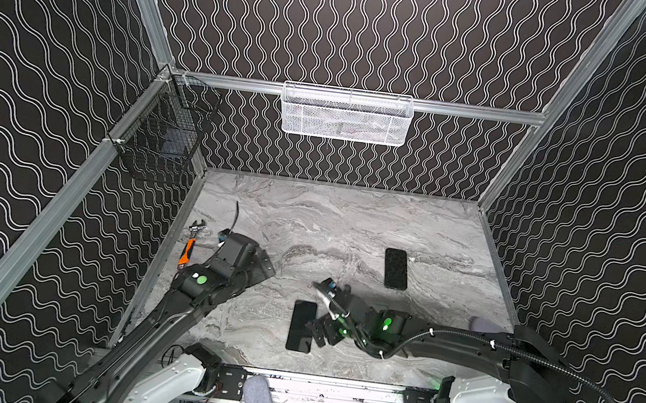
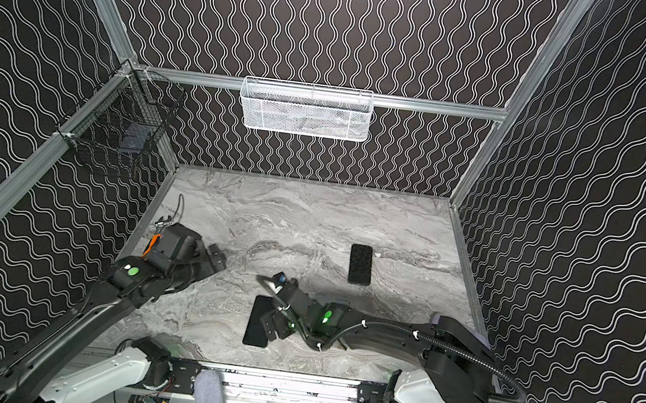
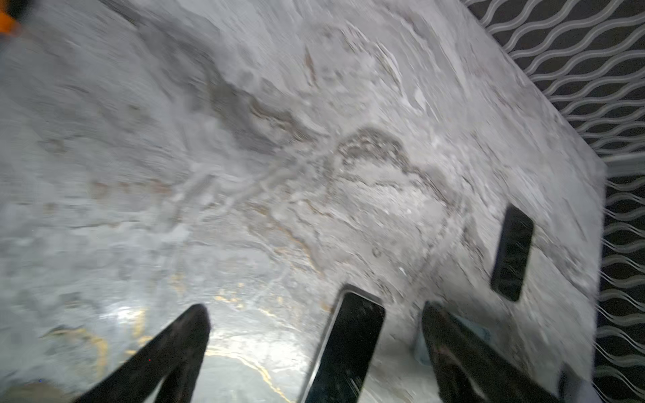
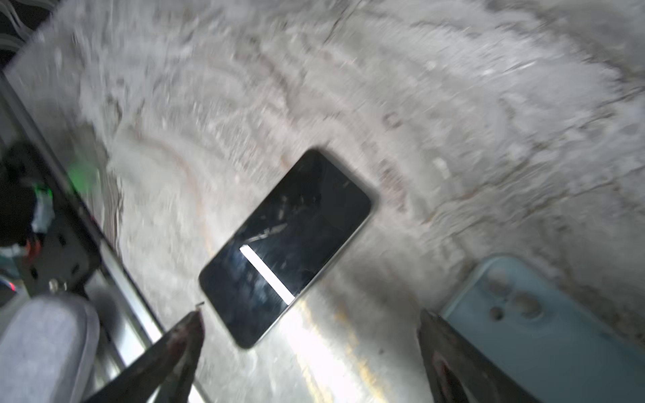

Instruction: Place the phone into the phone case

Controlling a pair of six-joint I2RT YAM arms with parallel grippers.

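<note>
Lying flat on the grey, stone-patterned worktop (image 1: 352, 223) is the phone (image 4: 286, 244), a thin, shiny black slab with round corners. It sits just past the tips of the right fingers (image 4: 174, 349), facing the gap between them. These stand wide apart and hold nothing. The phone case (image 4: 544, 314), smooth and pale blue, lies near the phone, beside one right finger. The left fingers (image 3: 181, 345) are wide and empty too, well apart from the phone.
</note>
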